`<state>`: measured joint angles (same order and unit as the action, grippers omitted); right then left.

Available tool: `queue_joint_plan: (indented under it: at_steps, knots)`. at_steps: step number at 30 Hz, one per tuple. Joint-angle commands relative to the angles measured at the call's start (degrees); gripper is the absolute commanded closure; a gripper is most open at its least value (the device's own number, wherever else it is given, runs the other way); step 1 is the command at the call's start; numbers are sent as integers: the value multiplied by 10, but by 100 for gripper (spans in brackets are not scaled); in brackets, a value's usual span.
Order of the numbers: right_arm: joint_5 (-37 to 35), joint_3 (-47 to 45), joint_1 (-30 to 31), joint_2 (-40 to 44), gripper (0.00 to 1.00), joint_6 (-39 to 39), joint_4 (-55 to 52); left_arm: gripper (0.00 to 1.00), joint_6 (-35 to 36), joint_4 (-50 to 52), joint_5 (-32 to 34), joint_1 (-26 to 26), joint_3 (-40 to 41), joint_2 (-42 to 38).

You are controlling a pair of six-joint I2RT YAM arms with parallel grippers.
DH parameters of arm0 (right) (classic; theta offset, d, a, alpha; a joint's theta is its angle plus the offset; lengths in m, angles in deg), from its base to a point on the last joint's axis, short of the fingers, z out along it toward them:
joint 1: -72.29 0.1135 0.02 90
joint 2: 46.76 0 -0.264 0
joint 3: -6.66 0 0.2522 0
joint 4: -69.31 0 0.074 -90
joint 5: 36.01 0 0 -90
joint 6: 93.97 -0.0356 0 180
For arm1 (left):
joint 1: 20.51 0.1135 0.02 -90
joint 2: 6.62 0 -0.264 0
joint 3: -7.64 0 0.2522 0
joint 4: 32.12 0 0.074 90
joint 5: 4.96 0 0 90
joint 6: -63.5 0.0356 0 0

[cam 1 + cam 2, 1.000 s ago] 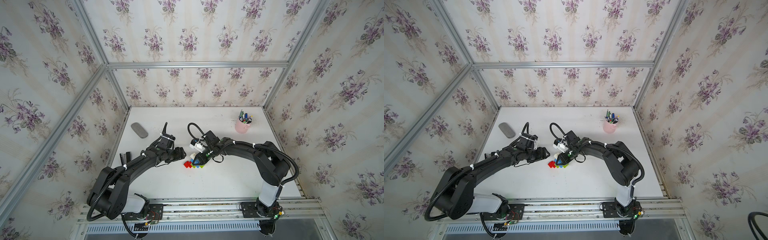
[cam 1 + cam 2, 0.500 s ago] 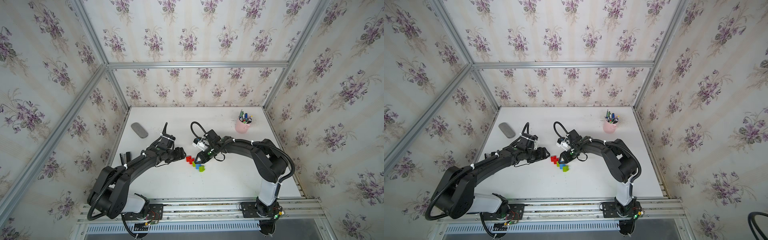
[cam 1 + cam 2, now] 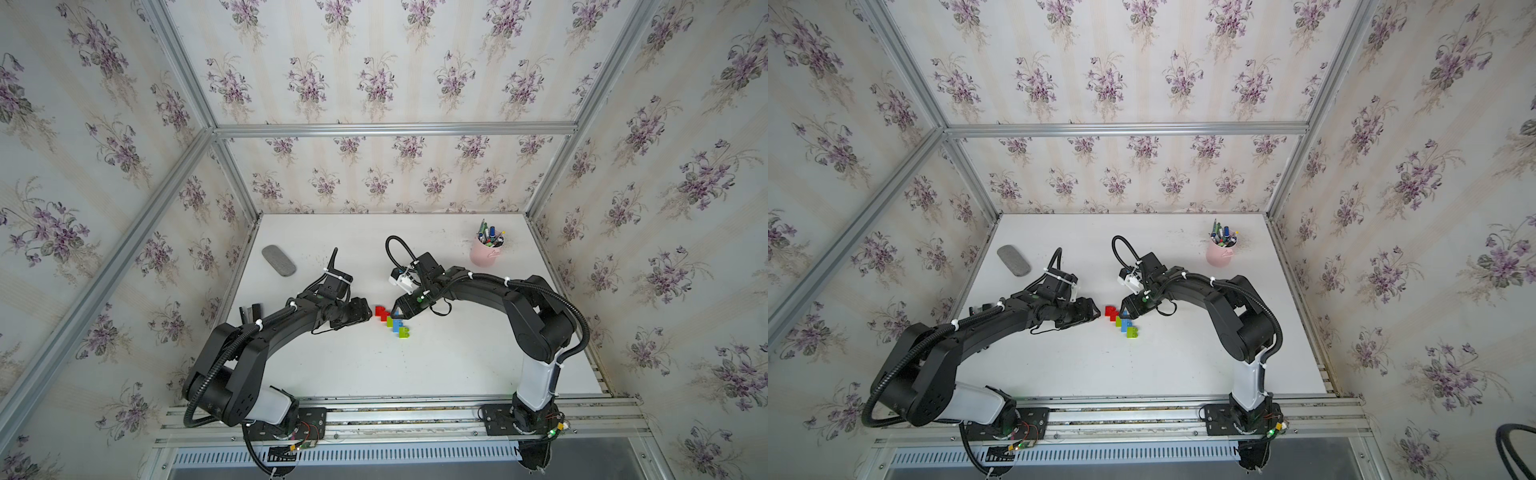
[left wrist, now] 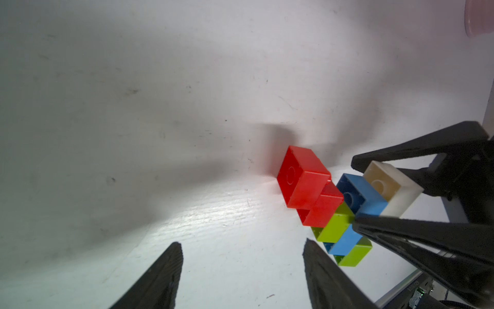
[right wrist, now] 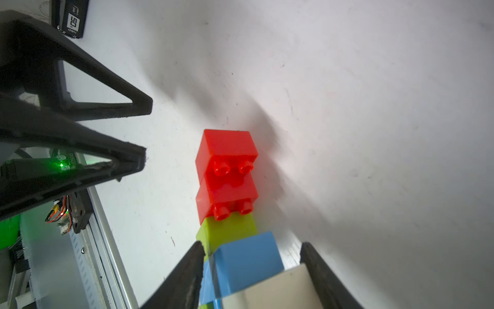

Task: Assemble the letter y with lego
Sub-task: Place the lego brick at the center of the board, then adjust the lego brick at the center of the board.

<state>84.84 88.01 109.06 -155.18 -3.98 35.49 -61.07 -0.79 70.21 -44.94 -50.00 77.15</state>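
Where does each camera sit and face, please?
Both top views: high over the front rail, looking down at the white table; left arm, right arm show.
Left wrist: behind left tool, facing the colourful plastic lego figure and right tool.
Right wrist: behind right tool, facing the figure's red end and left tool.
Wrist views share the figure.

My lego [image 4: 334, 222] is joined as letter y [image 3: 392, 322], flat on table [image 3: 415, 365]: red stem, blue mid, green + cream tips.
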Motion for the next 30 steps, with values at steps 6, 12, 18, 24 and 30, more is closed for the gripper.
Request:
queue_joint_plan:
  at_steps: [6, 12, 18, 24, 30]
  knots:
    - [-78, -17, -4, 54, 0, -25, -5, 27, 7, 0, -5, -1, 1, -7]
    - [-131, -65, 9, 126, 0, -66, 9, 27, 5, 0, -5, -3, 6, -17]
    - [-257, -133, 93, 173, 2, -137, 21, 27, 5, 0, -5, -4, 8, -19]
    - [-302, -177, 128, 183, 4, -193, 55, 27, 3, 0, -5, -7, 8, -18]
    - [-312, -162, 146, 152, 5, -194, 55, 27, 3, 0, -2, -9, 6, -14]
